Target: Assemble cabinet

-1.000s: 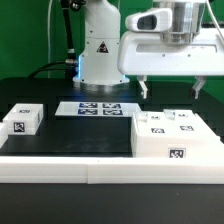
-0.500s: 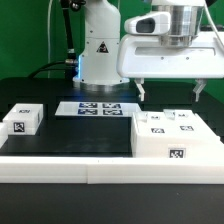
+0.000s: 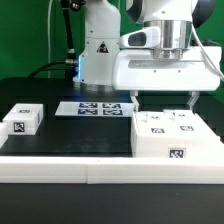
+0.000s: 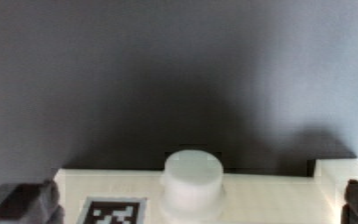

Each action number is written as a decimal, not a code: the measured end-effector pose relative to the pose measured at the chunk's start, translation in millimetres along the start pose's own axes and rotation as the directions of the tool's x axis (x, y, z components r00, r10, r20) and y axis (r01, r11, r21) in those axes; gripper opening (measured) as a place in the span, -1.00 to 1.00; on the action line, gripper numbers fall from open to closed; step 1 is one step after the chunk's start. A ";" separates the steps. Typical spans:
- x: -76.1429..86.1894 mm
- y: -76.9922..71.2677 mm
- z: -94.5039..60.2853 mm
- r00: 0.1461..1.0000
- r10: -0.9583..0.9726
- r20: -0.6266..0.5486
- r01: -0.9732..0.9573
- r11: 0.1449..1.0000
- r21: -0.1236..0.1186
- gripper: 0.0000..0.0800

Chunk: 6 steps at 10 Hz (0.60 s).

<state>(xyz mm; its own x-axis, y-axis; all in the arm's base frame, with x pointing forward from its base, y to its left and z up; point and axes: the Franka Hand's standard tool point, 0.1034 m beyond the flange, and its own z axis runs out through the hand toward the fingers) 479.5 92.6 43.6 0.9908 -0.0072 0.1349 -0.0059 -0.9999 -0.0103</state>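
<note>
Gripper point(image 3: 165, 100) spread wide, and we saw it hanging just above the large white boxy plastic cabinet case point(image 3: 176, 142) with square marker tags, at the exterior view's right. Well apart, at the left, sat one small white tagged block point(image 3: 22, 120).

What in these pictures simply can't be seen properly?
- Wrist view: the cabinet is blurred; its tag is cut off by the picture edge.
- Exterior view: the cabinet's back is hidden by its own body.
- Exterior view: the tag pattern on the small block is too small to read.
</note>
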 end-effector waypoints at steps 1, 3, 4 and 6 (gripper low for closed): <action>0.1 0.0 0.1 1.000 0.000 0.000 0.000 1.000 0.000 0.99; 1.9 -1.7 0.2 1.000 -0.001 -0.024 0.001 1.000 0.002 0.99; 0.3 -5.1 4.7 0.998 -0.014 -0.067 0.015 1.000 0.004 0.99; -3.0 -2.0 23.5 0.992 -0.027 -0.125 0.027 1.000 -0.002 0.99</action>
<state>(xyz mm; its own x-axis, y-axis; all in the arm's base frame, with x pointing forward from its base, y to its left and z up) 479.7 94.8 19.9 0.9661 0.0189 0.2576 0.0207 -0.9998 -0.0043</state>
